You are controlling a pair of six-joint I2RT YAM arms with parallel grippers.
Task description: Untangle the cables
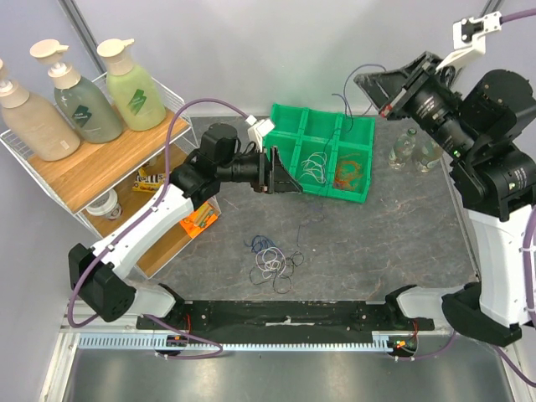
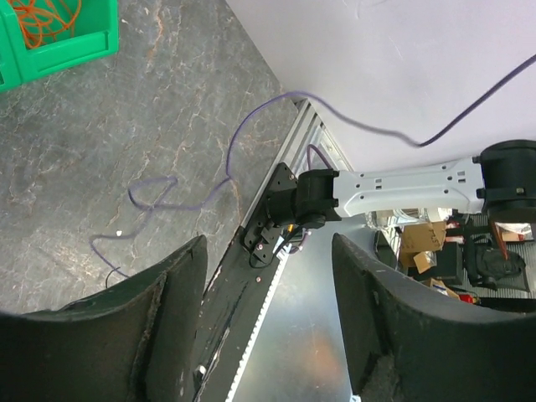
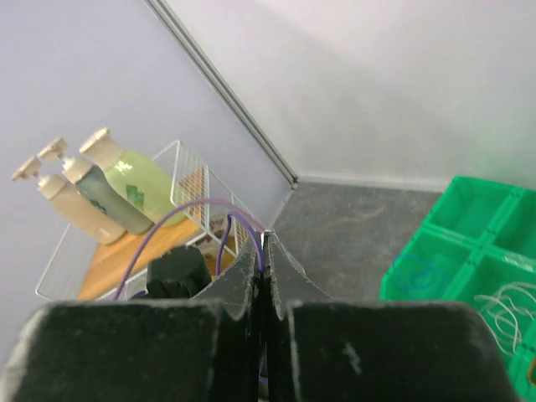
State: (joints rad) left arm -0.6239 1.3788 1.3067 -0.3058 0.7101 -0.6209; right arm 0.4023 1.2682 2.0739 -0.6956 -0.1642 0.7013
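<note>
Mostly the cables (image 1: 272, 260) lie knotted on the tabletop (image 1: 377, 243) in front of the tray, while white and orange ones sit in the green tray (image 1: 295, 110). One blue cable (image 1: 344, 100) dangles from the clenched right claw (image 3: 265, 243) above the tray. Beside the tray's left end, the left claw (image 2: 268, 243) gapes, released and holding nothing.

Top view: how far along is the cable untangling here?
Done: a white cable and an orange-red cable lie in separate compartments of the green tray. In hand: the right gripper is shut on a thin dark cable hanging over the tray; the left gripper is open and empty. Left: a tangle of cables on the table.
</note>
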